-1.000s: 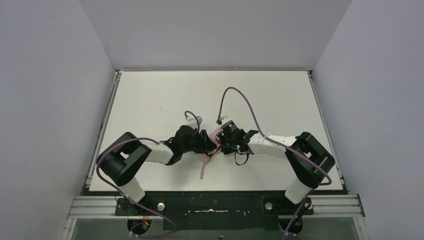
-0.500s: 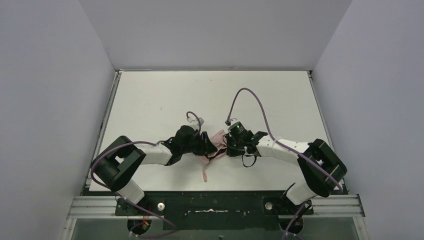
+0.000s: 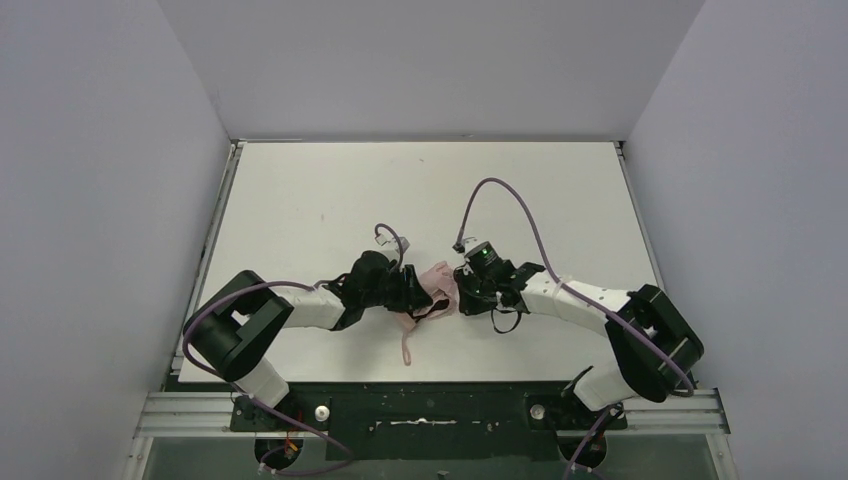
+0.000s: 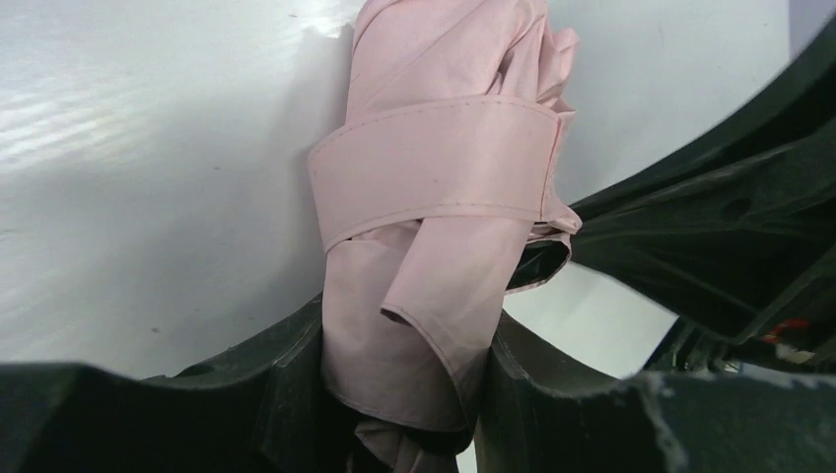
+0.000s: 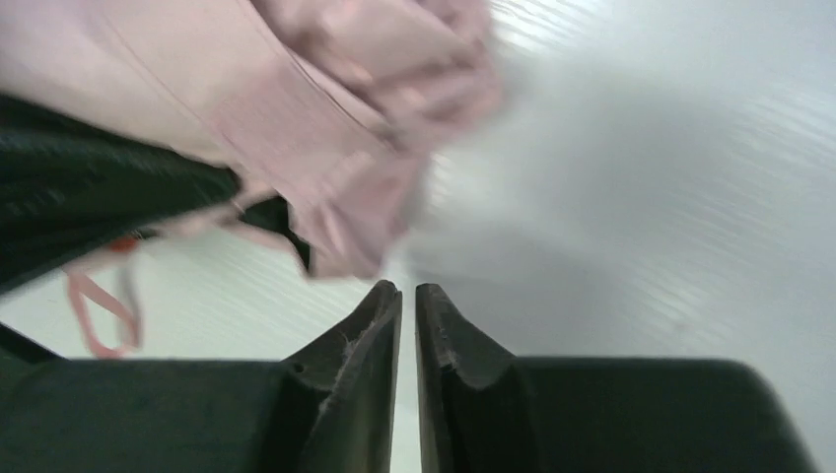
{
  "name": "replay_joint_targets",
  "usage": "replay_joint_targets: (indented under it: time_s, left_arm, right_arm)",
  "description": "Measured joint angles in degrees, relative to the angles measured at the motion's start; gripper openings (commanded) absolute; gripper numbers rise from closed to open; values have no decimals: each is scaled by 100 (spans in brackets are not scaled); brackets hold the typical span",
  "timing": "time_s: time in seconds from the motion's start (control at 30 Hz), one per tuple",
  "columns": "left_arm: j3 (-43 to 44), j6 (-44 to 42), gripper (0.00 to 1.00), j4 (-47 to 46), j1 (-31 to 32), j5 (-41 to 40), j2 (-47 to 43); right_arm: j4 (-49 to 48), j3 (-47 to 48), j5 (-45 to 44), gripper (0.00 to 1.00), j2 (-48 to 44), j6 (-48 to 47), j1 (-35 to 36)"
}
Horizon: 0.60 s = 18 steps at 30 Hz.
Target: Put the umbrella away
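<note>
The umbrella [image 4: 434, 246] is plain pale pink, and its strap [image 4: 444, 158] is the same pink. The tabletop [image 3: 300, 190] is white. The arms [image 3: 320, 308] are black and white, their cables [image 3: 497, 181] purple.

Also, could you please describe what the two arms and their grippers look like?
Both the left arm and right arm have black joints, white link covers and a purple cable. A green light glows on the right wrist. The left gripper and right gripper are black; the right's fingers taper like wedges.
</note>
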State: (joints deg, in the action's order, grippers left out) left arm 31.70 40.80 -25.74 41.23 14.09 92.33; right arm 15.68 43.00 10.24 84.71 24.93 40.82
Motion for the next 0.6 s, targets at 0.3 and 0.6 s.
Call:
replay_joint_targets:
  time_s: [0.3,0.6]
  left_arm:
    - [-7,-232,0,7,-74,-262,48]
    - [-22,-240,0,-24,-70,-297,48]
  right_arm:
    - [645,-149,-835,40,-570,-46,-225]
    - [341,-424,-1488,35,-855,1263,-92]
